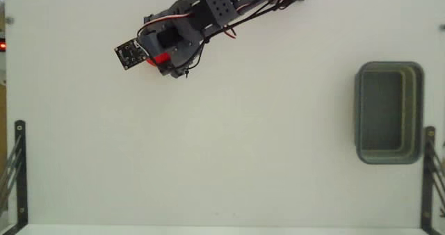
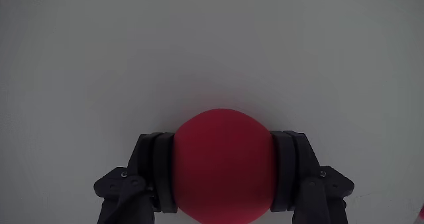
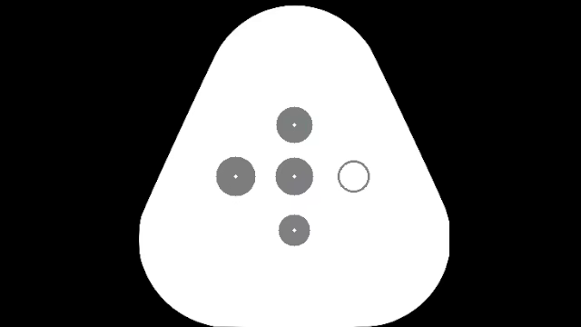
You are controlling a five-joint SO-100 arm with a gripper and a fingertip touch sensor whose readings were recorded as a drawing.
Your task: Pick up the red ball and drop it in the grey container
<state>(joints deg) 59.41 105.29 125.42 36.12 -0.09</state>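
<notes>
The red ball (image 2: 223,164) fills the lower middle of the wrist view, squeezed between the two dark fingers (image 2: 154,171) of my gripper (image 2: 223,174), which is shut on it. In the fixed view only a sliver of the red ball (image 1: 158,59) shows under the arm's head at the upper left, where the gripper (image 1: 157,61) sits. The grey container (image 1: 389,112) stands far off at the right edge of the table, hollow side up with nothing in it.
The white table (image 1: 229,151) stretches between the arm and the container. Black metal brackets (image 1: 17,172) stand at the lower left and lower right edges. The arm's body (image 1: 222,9) reaches in from the top.
</notes>
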